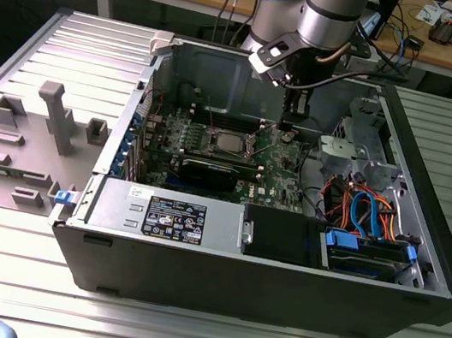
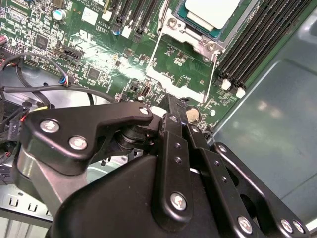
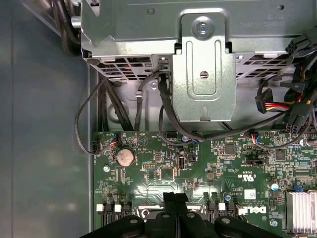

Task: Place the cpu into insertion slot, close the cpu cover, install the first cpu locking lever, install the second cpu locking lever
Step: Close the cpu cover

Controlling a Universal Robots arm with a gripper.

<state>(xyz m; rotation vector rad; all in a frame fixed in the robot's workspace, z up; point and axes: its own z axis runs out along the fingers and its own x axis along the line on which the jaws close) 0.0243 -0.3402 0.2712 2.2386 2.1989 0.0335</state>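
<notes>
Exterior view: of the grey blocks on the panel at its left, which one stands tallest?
The T-topped post, between the stepped block and the small cube. It rises clearly above both, and the other pieces lie low and flat.

Holds the gripper (image 1: pixel 292 115) low inside the open computer case (image 1: pixel 276 286), above the green motherboard (image 1: pixel 284 177), just toward the exterior view's right of the insertion slot (image 1: pixel 213 140). Shows the silvery cpu (image 1: pixel 229 143) lying there.

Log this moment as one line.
black claw: shut, over green circuit board | small silvery square cpu: seated in silver-rimmed square insertion slot
</notes>
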